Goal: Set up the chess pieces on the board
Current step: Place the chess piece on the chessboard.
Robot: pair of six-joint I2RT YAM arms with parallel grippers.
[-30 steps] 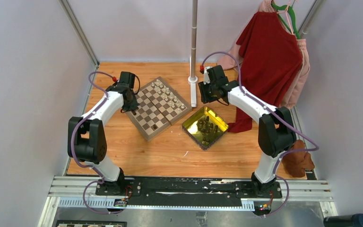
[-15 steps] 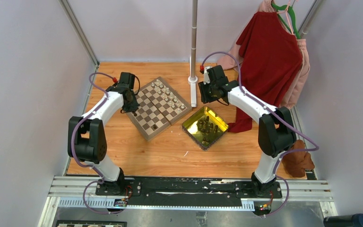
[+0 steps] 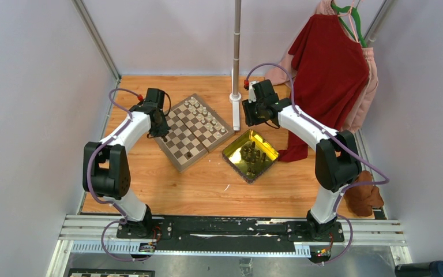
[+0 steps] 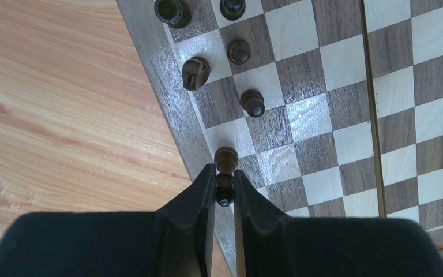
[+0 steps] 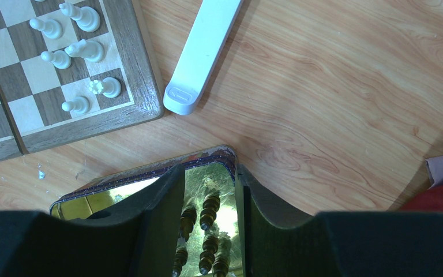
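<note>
1. On the table (image 3: 207, 190), toward its far edge and left of centre, the board (image 3: 191, 141) is laid at an angle, with one corner turned to the near edge.
2. Just beside the board's right corner, nearer the table's middle, a yellow tray (image 3: 226, 154) is set, and loose dark pieces (image 5: 207, 210) are left lying in it.
3. The right gripper (image 5: 209, 172) is held above the tray's far corner. Its jaws are parted, and nothing is seen between them.
4. The left gripper (image 4: 224, 184) is held over the board's left rim. Its jaws are closed on one dark piece (image 4: 225, 167).
5. White pieces (image 5: 75, 46) are stood along the board side turned to the table's far right. At least six placed dark pieces (image 4: 252, 102) are stood on the opposite side's two outer rows.
6. The gripped piece is carried with its long axis along the fingers and its base pointed away from the wrist, where the rim meets the outermost row. The vacant edge square is judged to lie just inward, toward the board's middle, so a slight shift that way before lowering seems called for. The left arm is the nearer one.
</note>
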